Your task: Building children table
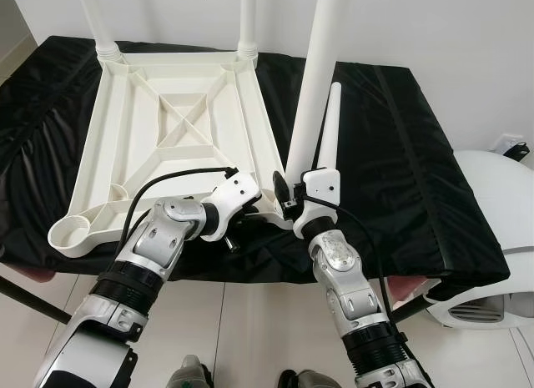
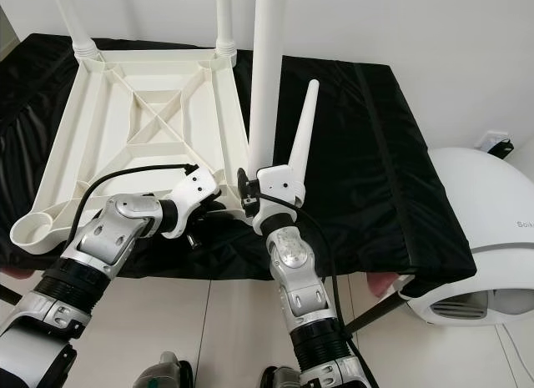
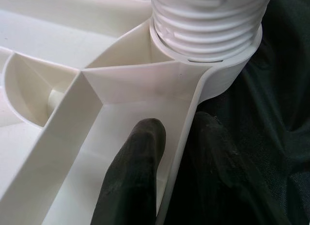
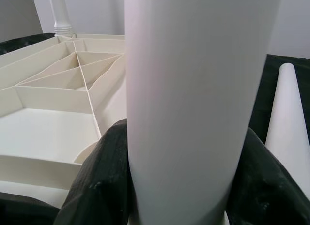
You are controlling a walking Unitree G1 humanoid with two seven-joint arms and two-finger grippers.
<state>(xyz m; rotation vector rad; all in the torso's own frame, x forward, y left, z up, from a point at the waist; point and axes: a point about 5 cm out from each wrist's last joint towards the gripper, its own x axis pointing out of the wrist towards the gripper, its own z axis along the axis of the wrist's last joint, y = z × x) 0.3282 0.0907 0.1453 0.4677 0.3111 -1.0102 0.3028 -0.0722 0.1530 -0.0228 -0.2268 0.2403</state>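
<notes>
Screwing in the third leg [image 1: 315,79], your right claw [image 4: 184,186] grips it upright at the tabletop's [image 1: 175,121] near corner while your left claw [image 3: 169,152] pinches the rim; next, twist.

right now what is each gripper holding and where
Right gripper grips the upright leg near its lower end. Left gripper pinches the tabletop rim beside that leg's socket.
</notes>
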